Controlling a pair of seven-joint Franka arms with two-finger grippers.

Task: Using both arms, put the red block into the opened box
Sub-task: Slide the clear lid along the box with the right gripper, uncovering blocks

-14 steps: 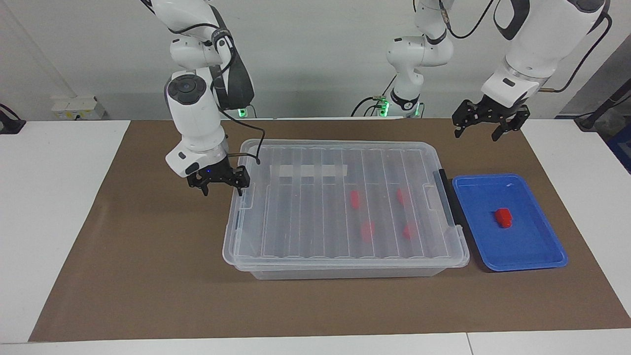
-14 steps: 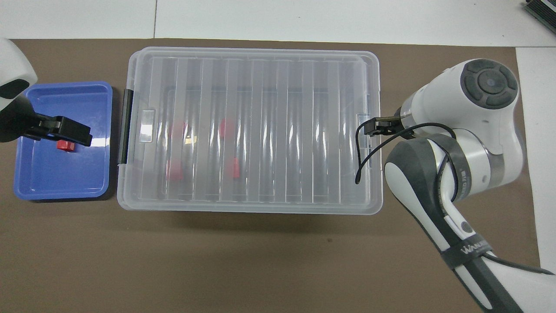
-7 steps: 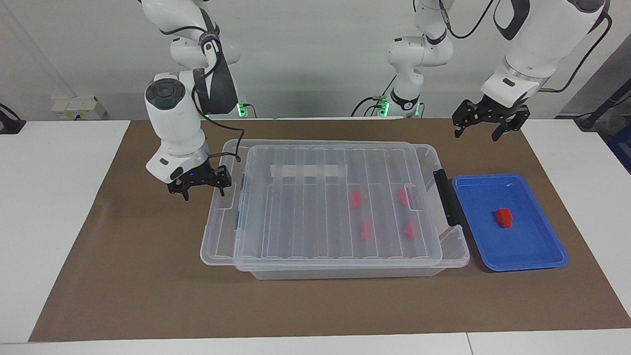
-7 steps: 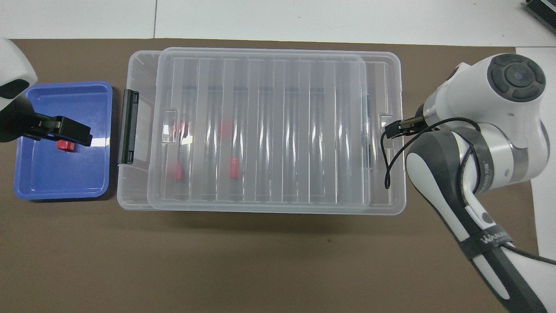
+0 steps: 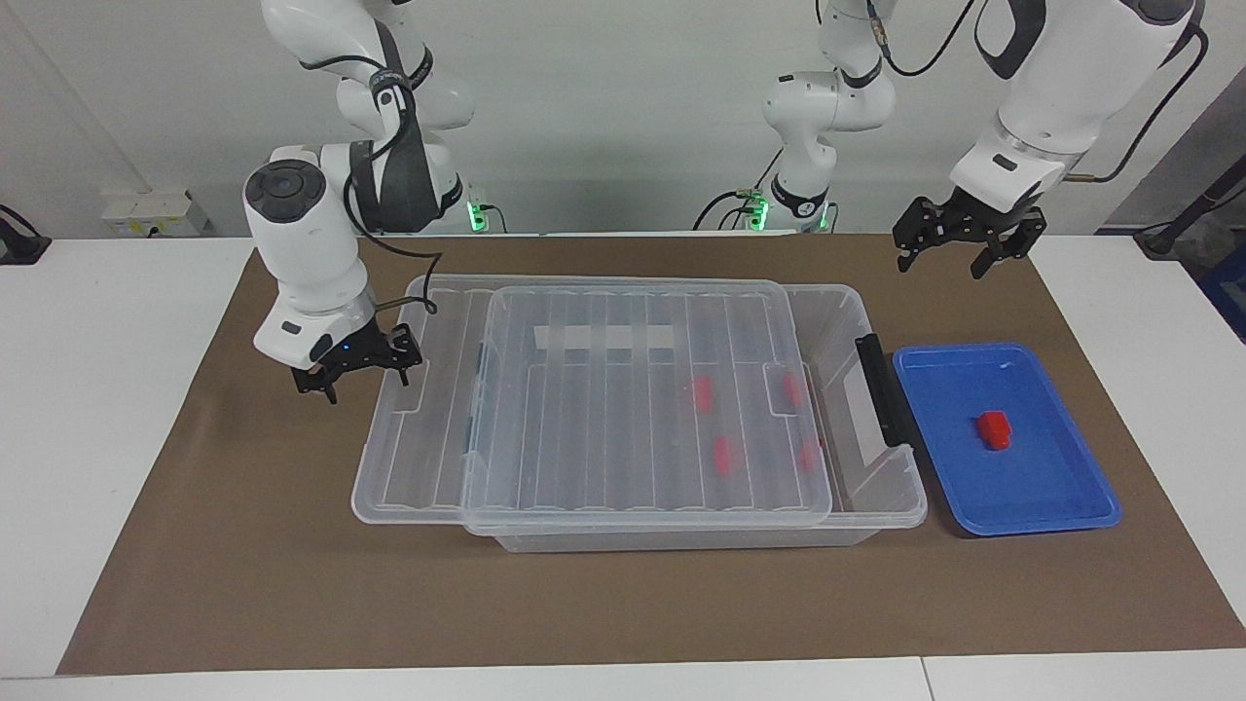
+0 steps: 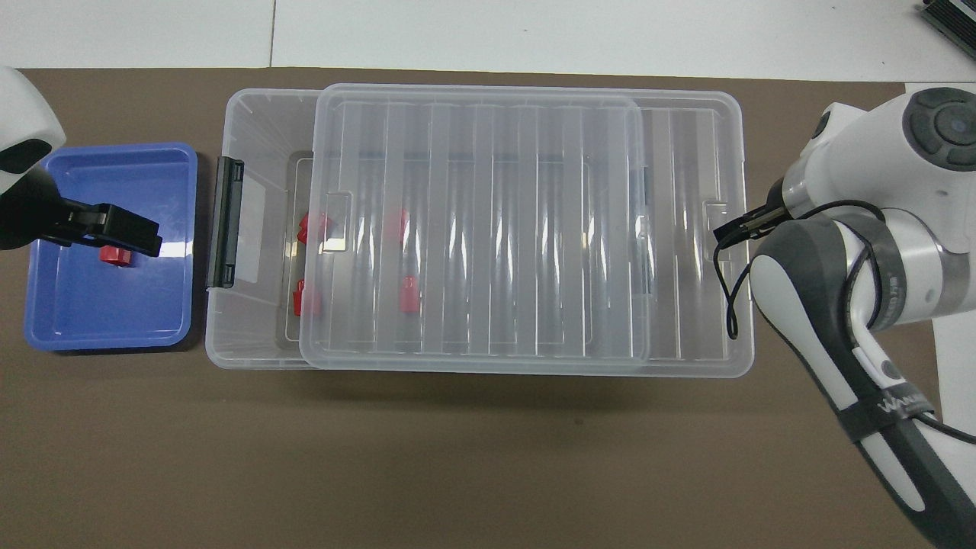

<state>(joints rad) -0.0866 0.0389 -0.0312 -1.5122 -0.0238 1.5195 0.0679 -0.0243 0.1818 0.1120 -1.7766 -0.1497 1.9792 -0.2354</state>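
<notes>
One red block [image 5: 994,429] lies in the blue tray [image 5: 1061,506]; in the overhead view the red block [image 6: 114,255] shows half under my left gripper [image 6: 114,232]. My left gripper [image 5: 942,265] hangs open, high over the tray. The clear box [image 5: 881,506] holds several red blocks [image 5: 721,455]. Its ribbed lid [image 5: 584,438] lies slid toward the right arm's end, baring a strip of the box [image 6: 252,152] by the black handle [image 5: 881,389]. My right gripper [image 5: 358,375] stands open at the lid's end edge, one fingertip [image 5: 409,375] at its tab.
The blue tray [image 6: 69,320] sits on the brown mat at the left arm's end, close beside the box's handle [image 6: 223,223]. The lid [image 6: 496,229] overhangs the box toward the right arm's end. White table surrounds the mat.
My right gripper has moved toward its own end of the table, and the lid has slid with it, uncovering the box's end by the tray. The left arm has not moved.
</notes>
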